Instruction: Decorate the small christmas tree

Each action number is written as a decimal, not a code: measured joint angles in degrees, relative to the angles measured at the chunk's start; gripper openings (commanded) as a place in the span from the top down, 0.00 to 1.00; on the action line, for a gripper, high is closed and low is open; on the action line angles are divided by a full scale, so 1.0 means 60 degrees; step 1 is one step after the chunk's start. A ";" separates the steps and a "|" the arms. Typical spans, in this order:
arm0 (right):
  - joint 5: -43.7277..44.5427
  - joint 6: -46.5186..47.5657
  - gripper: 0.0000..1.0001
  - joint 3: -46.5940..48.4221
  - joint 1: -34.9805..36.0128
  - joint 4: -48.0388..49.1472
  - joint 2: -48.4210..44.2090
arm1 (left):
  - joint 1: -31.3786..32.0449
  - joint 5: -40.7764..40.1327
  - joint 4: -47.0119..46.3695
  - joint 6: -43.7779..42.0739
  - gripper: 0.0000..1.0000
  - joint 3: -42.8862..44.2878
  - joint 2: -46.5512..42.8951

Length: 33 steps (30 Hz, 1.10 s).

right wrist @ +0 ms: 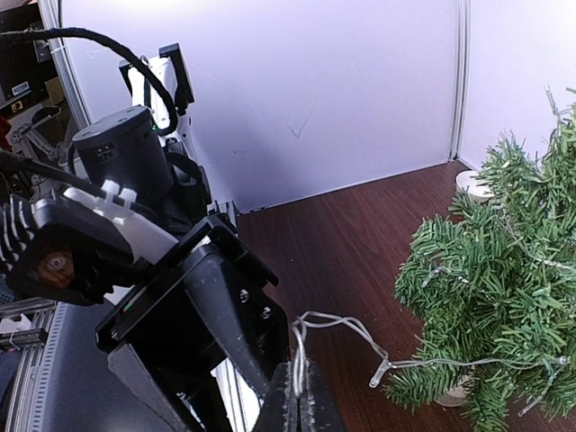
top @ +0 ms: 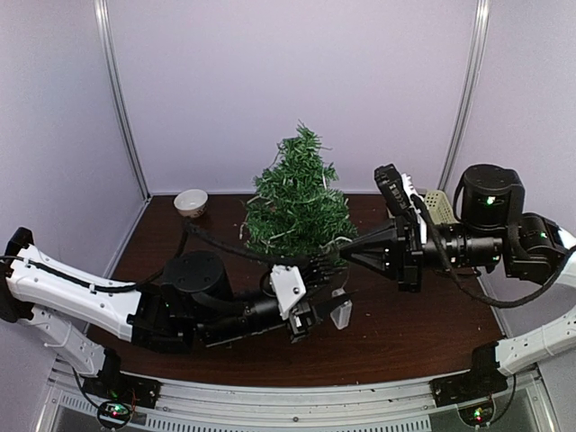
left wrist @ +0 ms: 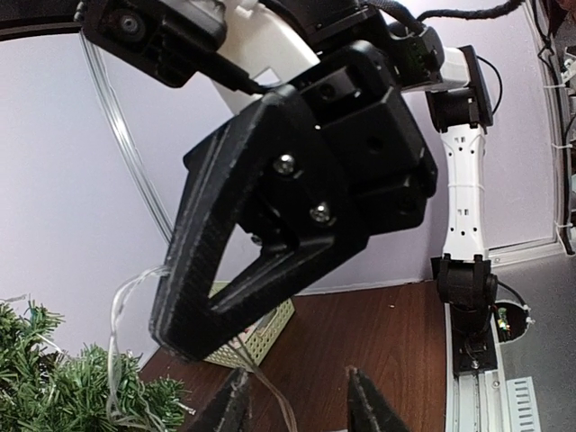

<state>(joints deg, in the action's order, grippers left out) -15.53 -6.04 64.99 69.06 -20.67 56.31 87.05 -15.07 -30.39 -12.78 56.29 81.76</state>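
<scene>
The booth is lit evenly and brightly from above, only faint shadows are cast on the table (top: 405,333), and wall rails (top: 123,99) are bowed in the left wrist view.

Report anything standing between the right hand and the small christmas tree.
Nothing visible blocks it. Only the light string pinched in the right hand spans the gap over bare table to the small christmas tree.

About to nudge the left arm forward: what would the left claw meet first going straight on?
Most likely the right claw, shut on the light string and filling the left wrist view just beyond the open left claw. Depth is hard to judge, so the string's wire may touch first.
</scene>
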 measured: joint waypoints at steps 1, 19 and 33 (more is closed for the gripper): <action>0.0004 -0.0011 1.00 -0.0018 0.0007 0.0000 -0.0018 | 0.0000 -0.0102 0.0000 0.0033 0.63 0.0007 0.0007; 0.0313 -0.0175 0.77 -0.0550 0.0160 0.0211 -0.0583 | -0.0084 0.0317 0.0973 0.0299 1.00 0.0889 0.0393; 0.2860 -0.0102 0.32 -0.0721 0.0124 -0.0036 -0.2022 | -0.0022 0.3632 0.6441 0.0408 1.00 0.2266 -0.0324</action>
<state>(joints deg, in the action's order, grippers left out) 1.63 -6.66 60.66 69.80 -20.88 44.18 86.91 6.72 8.25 -10.33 69.89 79.81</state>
